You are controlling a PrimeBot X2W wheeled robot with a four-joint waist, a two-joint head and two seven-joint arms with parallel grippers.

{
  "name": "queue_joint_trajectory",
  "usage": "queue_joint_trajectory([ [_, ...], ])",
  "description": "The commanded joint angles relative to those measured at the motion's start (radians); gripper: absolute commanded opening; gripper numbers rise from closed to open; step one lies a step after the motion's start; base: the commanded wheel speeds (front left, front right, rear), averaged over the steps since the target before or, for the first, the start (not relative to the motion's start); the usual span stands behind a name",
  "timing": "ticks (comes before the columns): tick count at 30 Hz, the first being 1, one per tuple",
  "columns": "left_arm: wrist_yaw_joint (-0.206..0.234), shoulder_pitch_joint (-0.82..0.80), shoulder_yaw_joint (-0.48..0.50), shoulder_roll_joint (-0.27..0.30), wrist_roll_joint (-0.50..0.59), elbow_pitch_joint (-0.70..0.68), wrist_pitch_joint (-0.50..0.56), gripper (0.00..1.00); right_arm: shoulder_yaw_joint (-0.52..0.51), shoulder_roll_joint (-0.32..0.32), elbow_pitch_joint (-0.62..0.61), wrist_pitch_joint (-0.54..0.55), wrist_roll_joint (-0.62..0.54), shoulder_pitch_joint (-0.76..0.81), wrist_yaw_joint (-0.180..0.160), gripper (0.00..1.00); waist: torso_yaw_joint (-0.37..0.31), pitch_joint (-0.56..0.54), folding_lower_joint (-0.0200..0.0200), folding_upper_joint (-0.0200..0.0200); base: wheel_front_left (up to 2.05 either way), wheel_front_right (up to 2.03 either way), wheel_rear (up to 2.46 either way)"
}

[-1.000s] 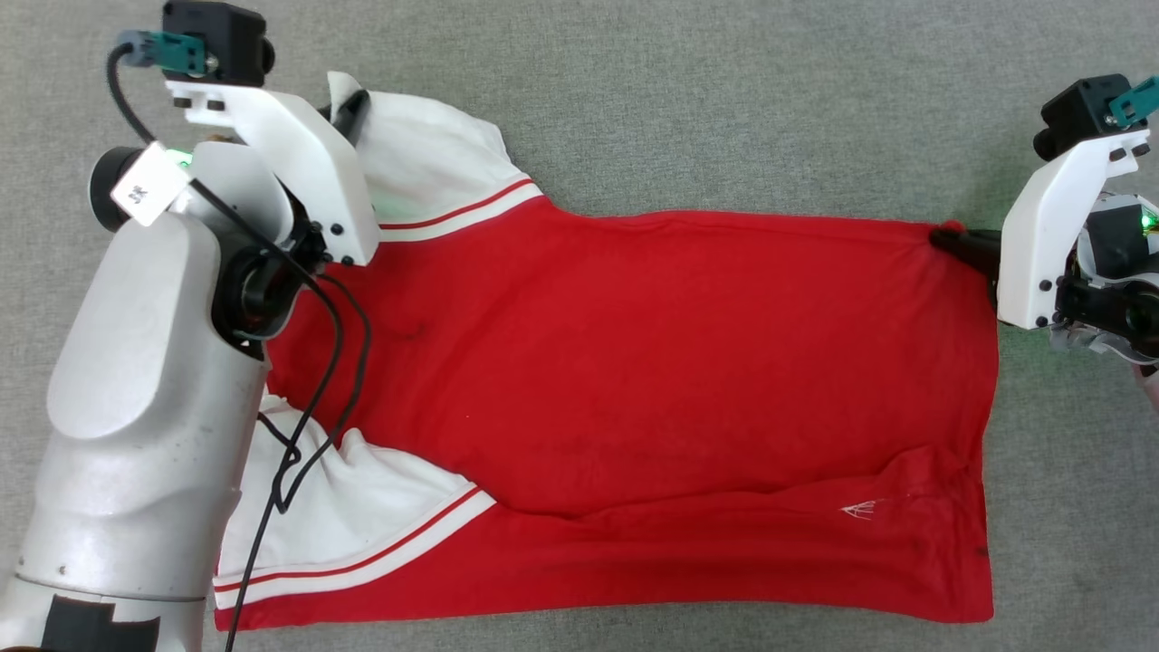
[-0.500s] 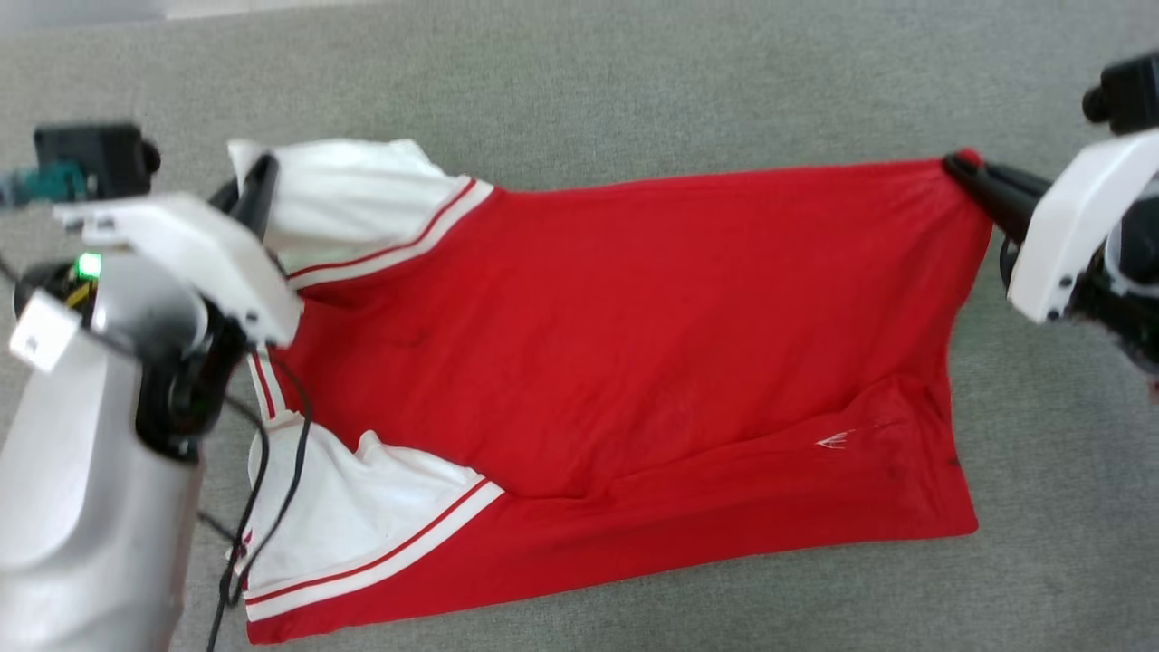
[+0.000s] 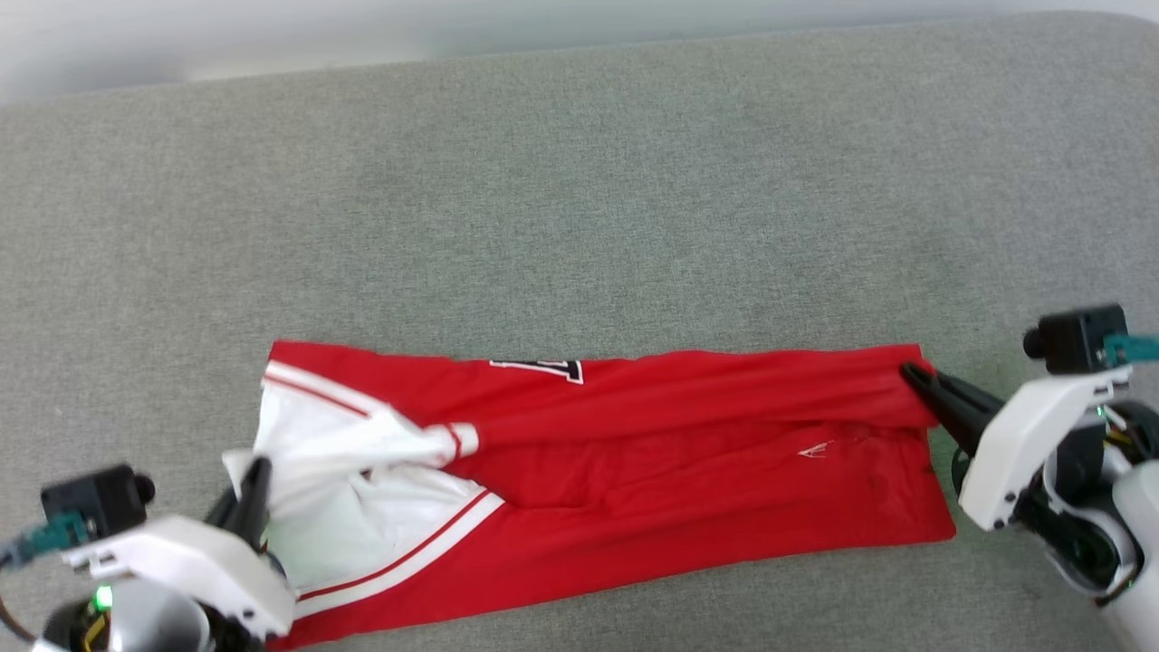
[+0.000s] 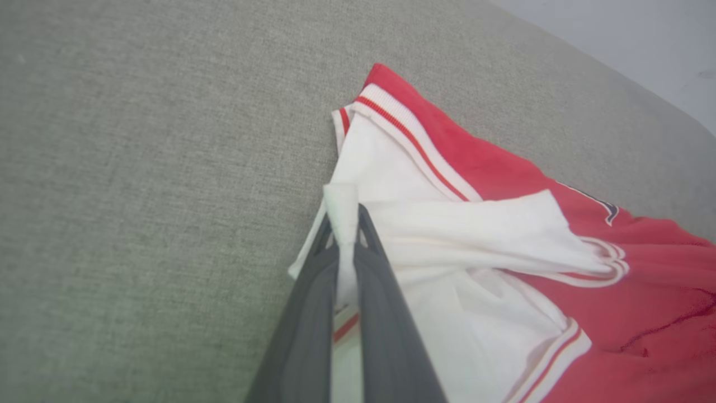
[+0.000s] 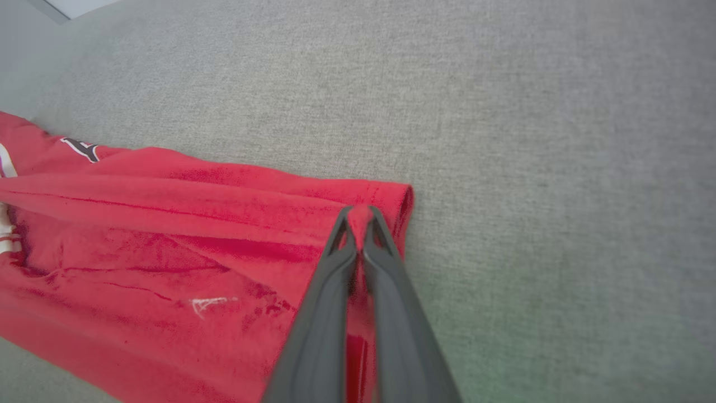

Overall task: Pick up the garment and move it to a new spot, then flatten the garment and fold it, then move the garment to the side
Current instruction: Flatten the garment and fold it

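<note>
Between the two claws, the garment [image 3: 688, 471] lies on the grey bench [image 3: 579, 181] as a long, doubled band, its red body stretching from the left claw [image 3: 259, 466] across to the right claw [image 3: 908, 369]. The stage appears to be the first lengthwise fold: the shirt looks spread, and one long edge is drawn over the other. Black lettering [image 3: 541, 368] peeks out at the edge farther from both claws. Release, further folds and the move aside seem to remain. The left claw is closed tight on the edge of a white sleeve [image 4: 447, 224], with cloth pinched between its fingers. The right claw is likewise clamped on a red hem corner [image 5: 386, 193], the fabric bunching just beyond its tips.
</note>
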Motion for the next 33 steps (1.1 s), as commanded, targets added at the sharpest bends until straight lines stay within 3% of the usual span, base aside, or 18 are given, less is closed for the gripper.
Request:
queue_joint_trajectory([
  [1,0.008,0.021,0.009,-0.003,-0.006,-0.004,-0.007,0.0,-0.015,0.005,-0.003,-0.013,-0.002,0.022,-0.001,0.0,0.002,-0.002,0.0001,0.0,0.0,0.0,0.0],
  [6,0.013,0.125,-0.003,-0.031,-0.035,0.007,0.009,0.0,-0.067,0.036,0.0,-0.031,-0.019,0.128,-0.001,0.0,0.003,-0.009,0.0001,0.0,0.0,0.0,0.0],
  [7,0.011,0.133,-0.007,-0.037,-0.041,0.012,0.008,0.0,-0.074,0.043,0.0,-0.033,-0.019,0.145,-0.001,0.05,0.003,-0.01,0.0001,0.0,0.0,0.0,0.0],
  [9,0.012,0.148,-0.017,-0.043,-0.038,0.031,0.011,0.0,-0.085,0.055,0.008,-0.028,-0.027,0.18,-0.001,0.39,0.004,-0.011,0.0001,0.0,0.0,0.0,0.0],
  [10,0.013,0.151,-0.02,-0.044,-0.031,0.043,0.005,0.0,-0.092,0.065,0.01,-0.029,-0.025,0.197,-0.001,0.82,0.005,-0.012,0.0001,0.0,0.0,0.0,0.0],
  [11,0.012,0.15,-0.023,-0.047,-0.029,0.055,-0.004,0.0,-0.097,0.071,0.01,-0.027,-0.027,0.213,-0.001,1.0,0.005,-0.014,0.0001,0.0,0.0,0.0,0.0],
  [12,0.008,0.148,-0.029,-0.054,-0.027,0.067,-0.01,0.11,-0.101,0.077,0.009,-0.029,-0.034,0.225,-0.001,1.0,0.006,-0.016,0.0001,0.0,0.0,0.0,0.0],
  [13,0.0,0.143,-0.037,-0.056,-0.021,0.076,-0.017,0.4,-0.108,0.085,0.004,-0.037,-0.037,0.236,-0.002,1.0,0.007,-0.018,0.0001,0.0,0.0,0.0,0.0],
  [14,-0.005,0.133,-0.042,-0.061,-0.017,0.08,-0.034,0.84,-0.116,0.092,-0.002,-0.044,-0.043,0.248,-0.002,1.0,0.009,-0.022,0.0001,0.0,0.0,0.0,0.0],
  [15,-0.013,0.124,-0.044,-0.069,-0.014,0.081,-0.055,1.0,-0.123,0.099,-0.012,-0.054,-0.049,0.262,-0.001,1.0,0.011,-0.028,0.0001,0.0,0.0,0.0,0.0],
  [19,-0.029,0.088,-0.055,-0.076,0.03,0.07,-0.143,1.0,-0.174,0.118,-0.088,-0.088,-0.078,0.295,-0.001,1.0,0.013,-0.042,0.0001,0.0,0.0,0.0,0.0],
  [24,-0.036,0.04,-0.085,-0.081,0.114,0.021,-0.253,1.0,-0.253,0.109,-0.19,-0.056,-0.111,0.327,-0.001,1.0,0.017,-0.052,0.0001,0.0,0.0,0.0,0.0],
  [28,-0.028,0.0,-0.113,-0.083,0.197,-0.017,-0.343,1.0,-0.329,0.094,-0.233,0.027,-0.107,0.334,-0.001,1.0,0.03,-0.058,0.0001,0.0,0.0,0.0,0.0],
  [33,-0.002,-0.035,-0.147,-0.086,0.308,-0.042,-0.451,1.0,-0.409,0.06,-0.263,0.213,-0.09,0.34,-0.001,1.0,0.056,-0.06,0.0001,0.0,0.0,0.0,0.0],
])
